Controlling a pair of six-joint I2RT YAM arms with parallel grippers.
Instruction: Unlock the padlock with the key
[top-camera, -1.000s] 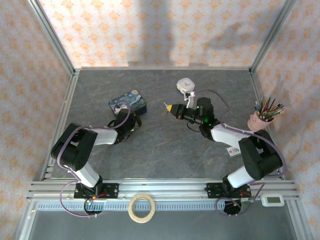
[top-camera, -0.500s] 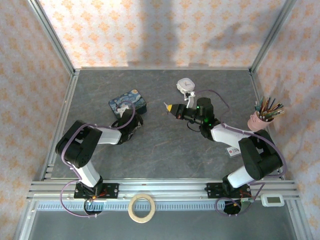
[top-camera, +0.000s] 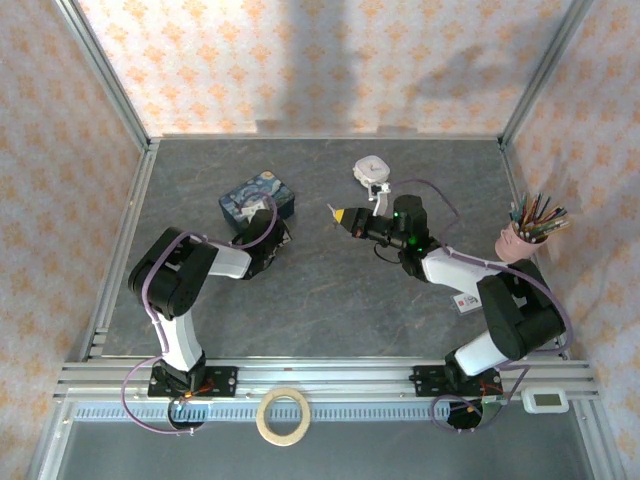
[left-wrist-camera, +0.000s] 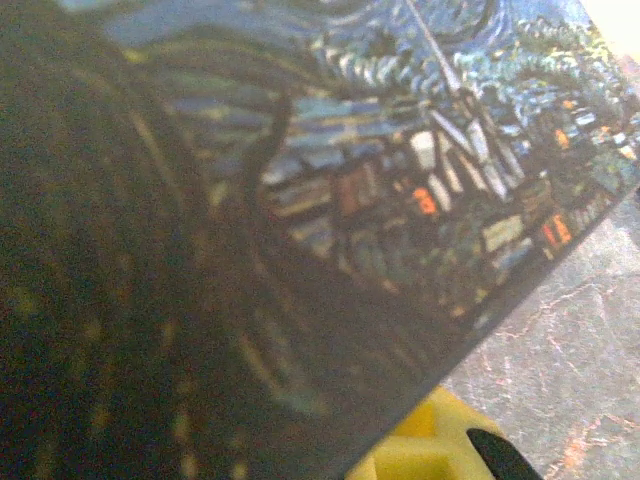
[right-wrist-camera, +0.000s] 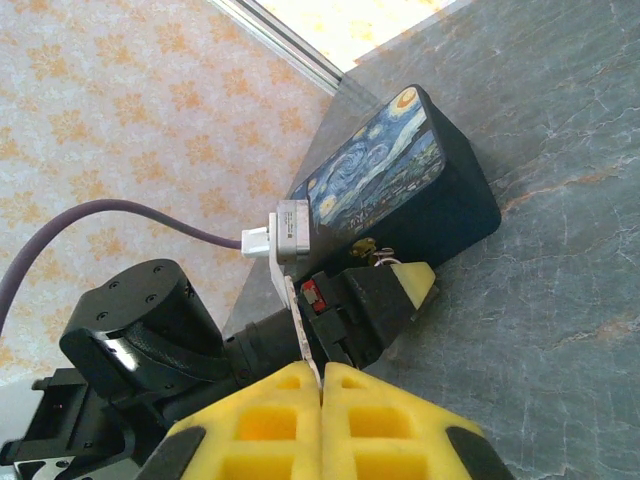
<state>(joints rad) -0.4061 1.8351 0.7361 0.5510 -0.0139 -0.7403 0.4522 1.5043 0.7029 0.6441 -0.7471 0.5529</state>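
Grey marbled tabletop (top-camera: 330, 300); orange-flowered wallpaper walls (top-camera: 300, 60) on three sides; aluminium rails (top-camera: 330, 375) along near edge.

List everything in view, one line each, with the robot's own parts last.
tin: one, blue painted, far left of the table.
case: one, white, far middle.
cup of pencils: one, pink, right edge.
tape roll: one, cream, near ledge between the arm bases.
display unit: one, white, near right ledge.
table: one, grey marbled.
padlock: one, thin metal shackle showing, beside the tin.
key: one, pale silver, pinched in the right gripper.
left gripper: one, black, at the tin's near side.
right gripper: one, yellow pads, shut on the key.
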